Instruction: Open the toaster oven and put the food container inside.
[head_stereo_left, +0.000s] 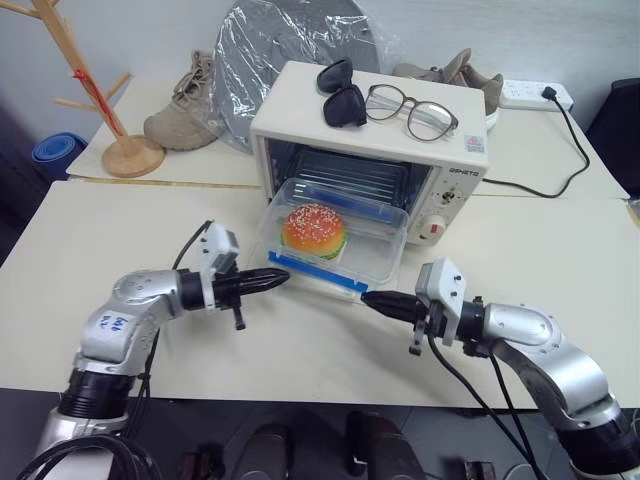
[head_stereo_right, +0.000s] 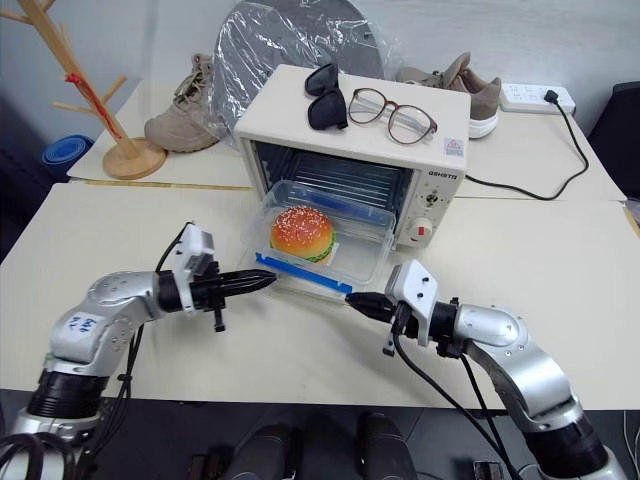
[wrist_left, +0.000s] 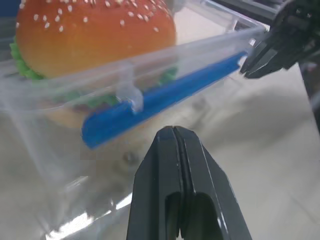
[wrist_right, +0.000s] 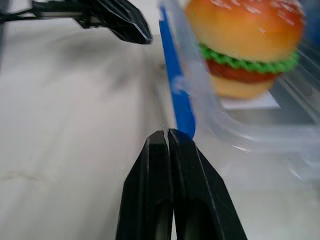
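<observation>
Bright, even light; wrist views blurred close-up

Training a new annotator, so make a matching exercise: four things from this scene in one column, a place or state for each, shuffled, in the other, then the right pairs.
Things:
1. food container
2. glasses
3. left gripper
4. wooden rack

Places or states:
A. shut, tips by the blue clip
B. on top of the toaster oven
C. on the back table, far left
D. on the open oven door, partly inside

Pairs: 1-D, 2-B, 3-A, 4-C
</observation>
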